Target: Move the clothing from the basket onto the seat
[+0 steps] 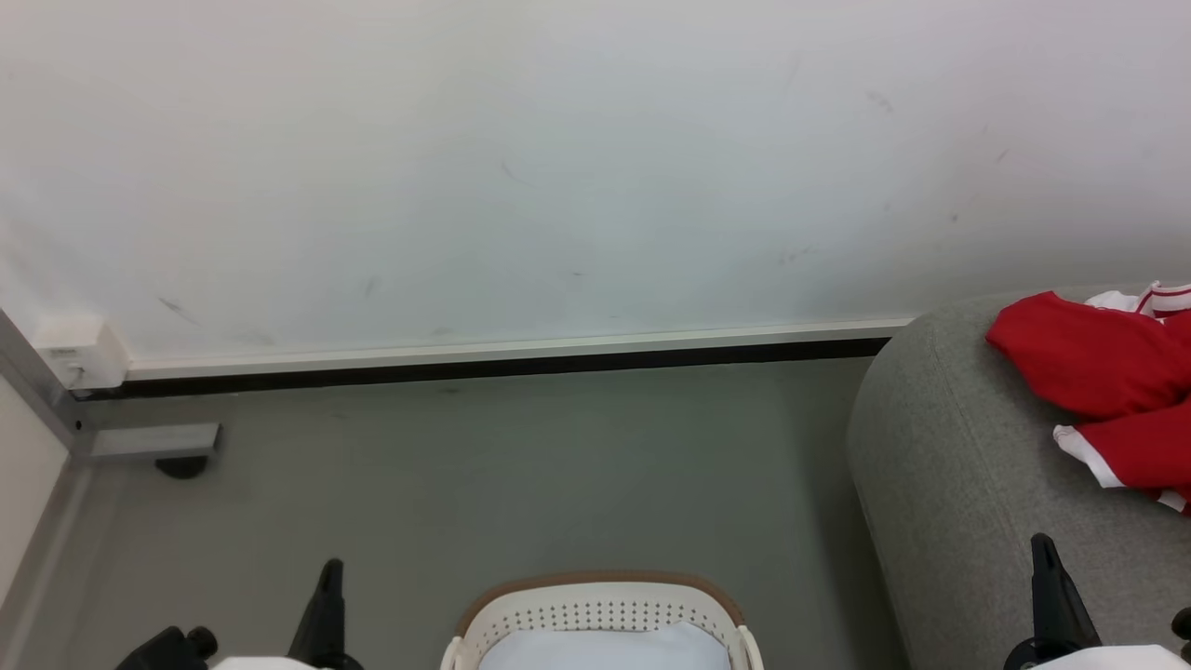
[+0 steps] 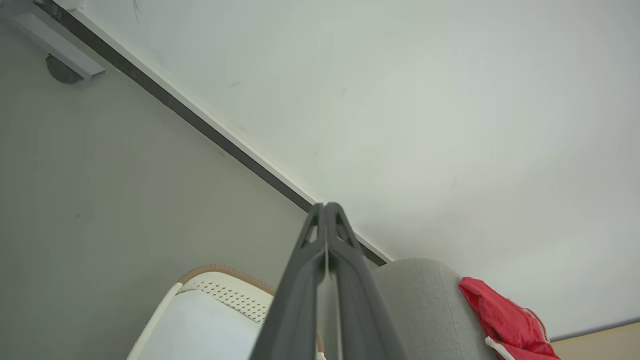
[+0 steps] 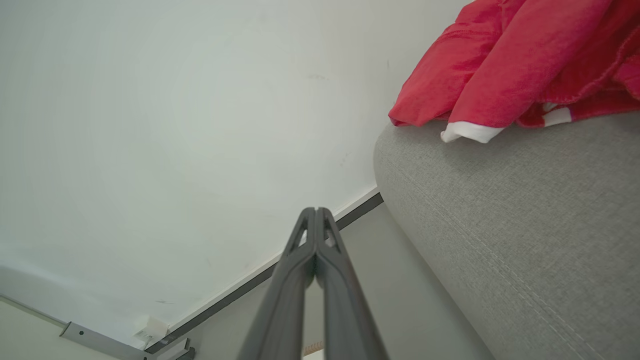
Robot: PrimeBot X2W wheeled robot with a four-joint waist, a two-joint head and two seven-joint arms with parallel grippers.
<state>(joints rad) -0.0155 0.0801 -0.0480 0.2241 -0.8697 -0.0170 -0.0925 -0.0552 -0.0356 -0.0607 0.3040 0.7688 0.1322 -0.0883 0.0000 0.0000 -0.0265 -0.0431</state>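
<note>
Clothing (image 1: 1107,391) heaped on the seat (image 1: 949,484), close to its rounded end. Seemingly little more to carry, so worth tilting down first to check the basket (image 1: 595,614) for any red. If found, pinch deep into a fold, lift clear of the brown rim and lay it well back from the seat's edge to guard against sliding off. Bright red, soft and crumpled, with white cuffs and striped trim. Grey woven upholstery beneath. Well apart on the floor (image 1: 521,465), the basket's visible part holding a pale bluish-white cloth (image 1: 605,651), not for moving. Left gripper (image 1: 330,572) and right gripper (image 1: 1044,549) both pressed together, holding nothing, pointing forward on either side of the basket.
</note>
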